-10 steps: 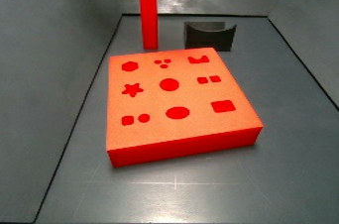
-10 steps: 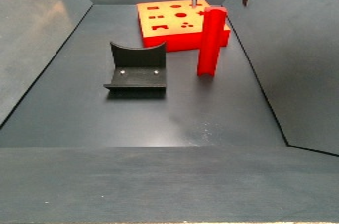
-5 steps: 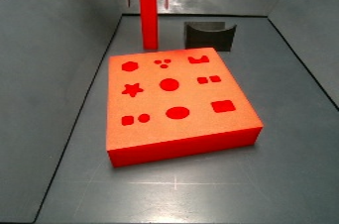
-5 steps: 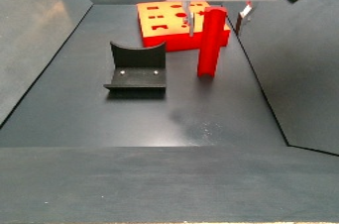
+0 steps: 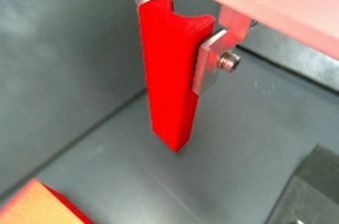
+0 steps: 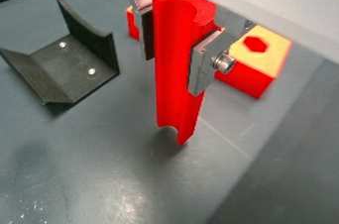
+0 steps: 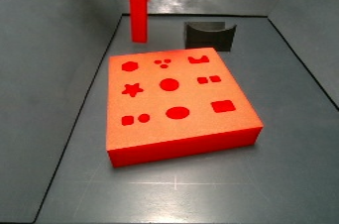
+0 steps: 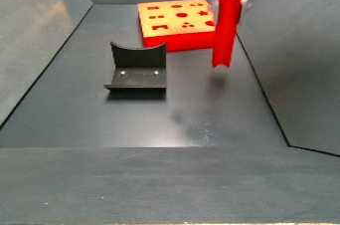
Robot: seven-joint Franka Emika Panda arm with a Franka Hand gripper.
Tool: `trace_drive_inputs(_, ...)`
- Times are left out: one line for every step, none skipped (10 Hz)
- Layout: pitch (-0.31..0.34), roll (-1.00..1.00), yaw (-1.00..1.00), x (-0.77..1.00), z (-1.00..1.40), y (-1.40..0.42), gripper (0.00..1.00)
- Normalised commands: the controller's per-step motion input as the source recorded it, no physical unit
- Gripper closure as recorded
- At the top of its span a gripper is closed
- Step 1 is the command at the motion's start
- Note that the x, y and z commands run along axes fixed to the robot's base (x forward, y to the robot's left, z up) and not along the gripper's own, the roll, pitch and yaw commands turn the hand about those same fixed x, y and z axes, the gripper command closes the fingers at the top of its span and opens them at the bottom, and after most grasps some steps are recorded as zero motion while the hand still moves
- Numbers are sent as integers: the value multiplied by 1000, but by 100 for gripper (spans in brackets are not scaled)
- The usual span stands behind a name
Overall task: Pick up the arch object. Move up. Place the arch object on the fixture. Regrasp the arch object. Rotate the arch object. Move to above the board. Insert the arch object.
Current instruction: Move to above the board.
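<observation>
the fixture (image 8: 137, 70) sits on the floor left of the board (image 8: 180, 23) in a side view, its scoop empty. the bar (image 8: 228, 30) is no longer standing on the floor as it was a second ago: it now hangs upright with its lower end clear of the floor, just beside the board's near corner. the tool (image 6: 176, 38) is clamped on the bar's upper part, a silver finger (image 6: 201, 64) flat against its side in both wrist views, so it's closed on the bar rather than wide. in a side view the bar (image 7: 138, 8) hangs beyond the board's (image 7: 179, 104) far edge, left of the fixture (image 7: 212, 33). i'd judge the pick is done and the lift is under way; next is carrying the bar over to the fixture.
</observation>
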Motion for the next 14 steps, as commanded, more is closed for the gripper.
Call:
trace_drive_inputs(107,121,-33,-291,1000,-61,100)
trace_drive_inputs(74,109,-14,-275,1000,-59,100)
trace_drive_inputs(53,101,-6,-268,1000,-58,100)
trace_drive_inputs(28,93,3,-253,1000,-55,100)
trace_drive_inputs(21,85,8,-241,1000,-54,100)
trace_drive_inputs(16,75,13,-227,1000,-53,100)
trace_drive_inputs(17,69,14,-219,1000,-53,100)
trace_drive_inputs(20,58,18,-195,1000,-53,100)
trace_drive_inputs(29,48,21,-172,1000,-51,100)
trace_drive_inputs(46,36,23,-102,827,-41,100)
trace_drive_inputs(58,29,24,-65,710,-35,100)
trace_drive_inputs(81,19,24,-16,481,-25,100)
trace_drive_inputs(95,11,23,2,259,-20,100)
trace_drive_inputs(-3,-32,-23,558,61,-1000,100)
